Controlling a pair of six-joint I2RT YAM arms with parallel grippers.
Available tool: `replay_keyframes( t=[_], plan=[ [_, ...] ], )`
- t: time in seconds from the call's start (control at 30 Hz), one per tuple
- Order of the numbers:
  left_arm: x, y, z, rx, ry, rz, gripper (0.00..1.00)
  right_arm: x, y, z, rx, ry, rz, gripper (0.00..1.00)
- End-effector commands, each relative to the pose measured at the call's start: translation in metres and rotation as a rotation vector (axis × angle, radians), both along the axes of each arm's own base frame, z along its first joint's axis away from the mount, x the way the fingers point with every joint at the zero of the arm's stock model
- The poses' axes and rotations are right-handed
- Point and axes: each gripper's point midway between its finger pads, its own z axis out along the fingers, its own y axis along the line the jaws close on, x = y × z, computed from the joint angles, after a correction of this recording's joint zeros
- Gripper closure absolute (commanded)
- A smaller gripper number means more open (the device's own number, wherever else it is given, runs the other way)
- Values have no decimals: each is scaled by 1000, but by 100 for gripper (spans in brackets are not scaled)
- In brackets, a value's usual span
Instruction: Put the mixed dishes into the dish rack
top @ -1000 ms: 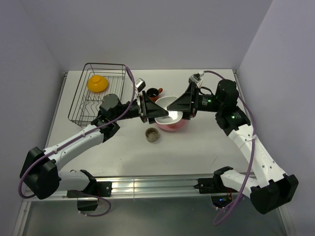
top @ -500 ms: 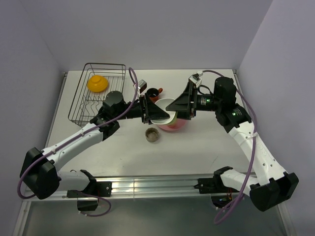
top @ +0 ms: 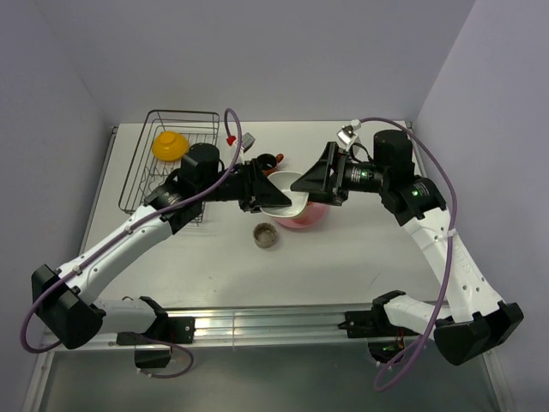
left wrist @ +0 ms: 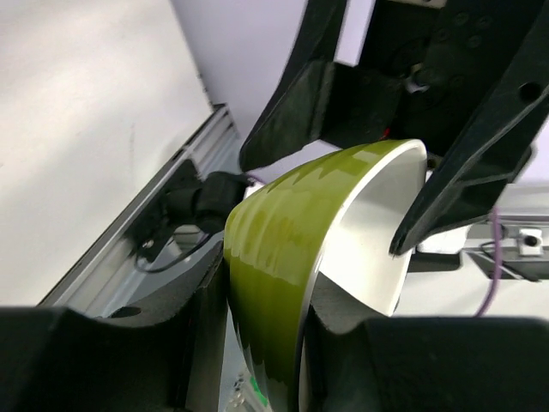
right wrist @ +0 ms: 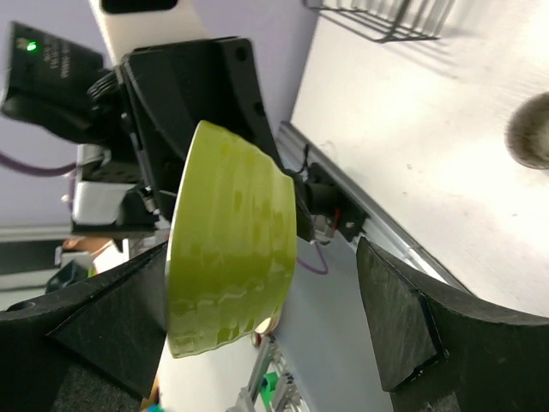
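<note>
The left gripper (left wrist: 270, 343) has closed onto the bowl's (left wrist: 283, 223) rim while the right gripper (right wrist: 249, 300) spreads apart. The rack (top: 163, 184) lies leftward, nearer the left arm.

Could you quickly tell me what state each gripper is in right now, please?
Left gripper: closed on the wall of the yellow-green bowl, holding it.
Right gripper: open, its fingers on either side of the same bowl, not gripping it.
</note>
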Motion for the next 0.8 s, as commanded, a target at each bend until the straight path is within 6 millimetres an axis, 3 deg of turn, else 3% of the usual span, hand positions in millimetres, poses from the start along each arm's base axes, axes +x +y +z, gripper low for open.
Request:
replay_keyframes(
  t=[0.0,0.17,0.27,0.3,0.4,0.53,0.7,0.77],
  plan=[
    [-6,12,18,35,-94,11,100,7,-8,6,-60,-64,-55,12],
    [4,24,13,120,-128,66,100,12,-16,10,-107,-97,-109,12],
    [16,38,8,197,-147,125,100,14,-21,11,-120,-106,-138,12],
    [22,47,-3,260,-129,164,100,14,-23,11,-133,-107,-157,12],
    [39,65,-4,324,-156,232,100,16,-34,13,-166,-120,-205,12],
    [73,106,-20,483,-178,389,100,19,-52,14,-211,-131,-283,12],
    [123,179,-46,762,-175,622,100,12,-65,2,-261,-110,-321,13],
    [147,208,-36,872,-246,745,100,8,-65,-14,-267,-62,-316,13]
  ],
)
